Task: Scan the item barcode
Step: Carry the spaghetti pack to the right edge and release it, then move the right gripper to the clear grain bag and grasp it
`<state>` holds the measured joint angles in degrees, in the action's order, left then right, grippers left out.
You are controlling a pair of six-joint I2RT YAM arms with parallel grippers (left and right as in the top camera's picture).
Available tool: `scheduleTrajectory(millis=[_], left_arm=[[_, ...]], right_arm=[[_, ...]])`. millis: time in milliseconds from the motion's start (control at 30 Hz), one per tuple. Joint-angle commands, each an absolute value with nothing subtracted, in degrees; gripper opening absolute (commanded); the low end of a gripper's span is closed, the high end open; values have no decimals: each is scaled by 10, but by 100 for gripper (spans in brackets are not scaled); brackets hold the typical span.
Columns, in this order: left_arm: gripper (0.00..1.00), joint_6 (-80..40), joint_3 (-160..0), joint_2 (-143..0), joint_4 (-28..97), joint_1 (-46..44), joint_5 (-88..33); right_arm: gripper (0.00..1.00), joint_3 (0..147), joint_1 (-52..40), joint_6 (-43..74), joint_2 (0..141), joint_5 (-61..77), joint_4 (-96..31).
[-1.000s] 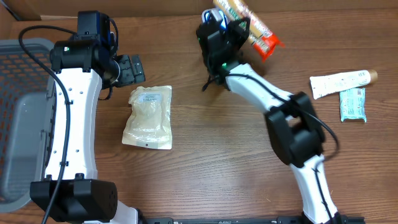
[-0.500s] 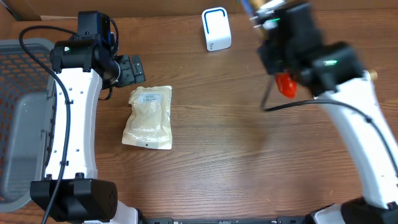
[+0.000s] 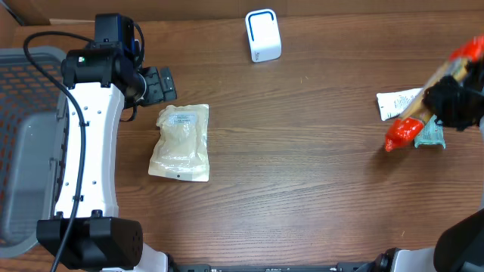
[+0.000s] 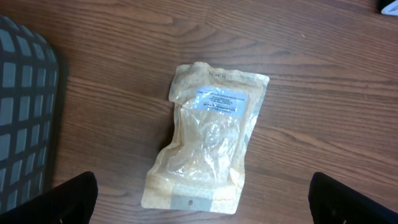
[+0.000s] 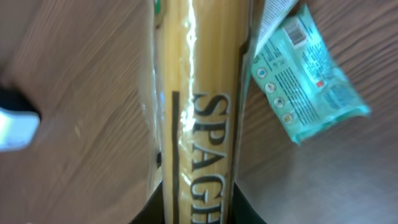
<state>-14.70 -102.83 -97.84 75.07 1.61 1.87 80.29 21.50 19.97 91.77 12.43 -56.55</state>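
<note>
Right tool (image 5: 198,208): clenched on long yellow cellophane spaghetti packet (image 5: 200,93), at right edge of overhead view, beside teal sachet (image 5: 308,74).
Left tool (image 3: 155,83): hung released above pale pouch (image 3: 180,140).
Scanner: white blue-rimmed box (image 3: 263,35), upper centre of worktop.
Advice: barcode needed facing scanner squarely, held steady.

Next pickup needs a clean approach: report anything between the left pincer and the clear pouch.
Nothing visible. The open left pincer hangs near the pouch, which lies alone on bare table; the basket sits off to one side.
</note>
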Motion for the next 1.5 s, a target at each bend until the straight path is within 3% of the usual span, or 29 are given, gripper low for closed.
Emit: scheduleTrajectory(millis=[0,133,300,367,400,433,533,767,967,1167,1467], left_arm=[[99,-155,-1028,-983,749,14,14],[99,-155,-1028,-983,749,14,15],[100,-155,-1028,-983,749,14,14],[100,-155,-1028,-983,749,14,14],[100,-155,-1028,-983,749,14,14],[100,-155,-1028,-983,749,14,14],[100,-155,-1028,-983,749,14,15],[99,-155,-1028,-983,749,14,14],[100,-155,-1028,-983,749,14,15],[99,-155,-1028,-983,749,14,14],[100,-155,-1028,-983,749,14,14]], right_arm=[[4,706,247,261,892,196,-444],[4,616,260,270,892,183,-312],[31,557,261,270,893,131,-239],[48,555,261,270,893,123,-243],[73,555,261,270,893,130,-245],[84,556,261,270,892,138,-246],[98,563,261,270,887,173,-264],[100,666,237,218,836,216,-422],[100,737,146,160,808,324,-495],[100,736,-48,163,848,363,-432],[100,736,-339,204,1009,291,-211]])
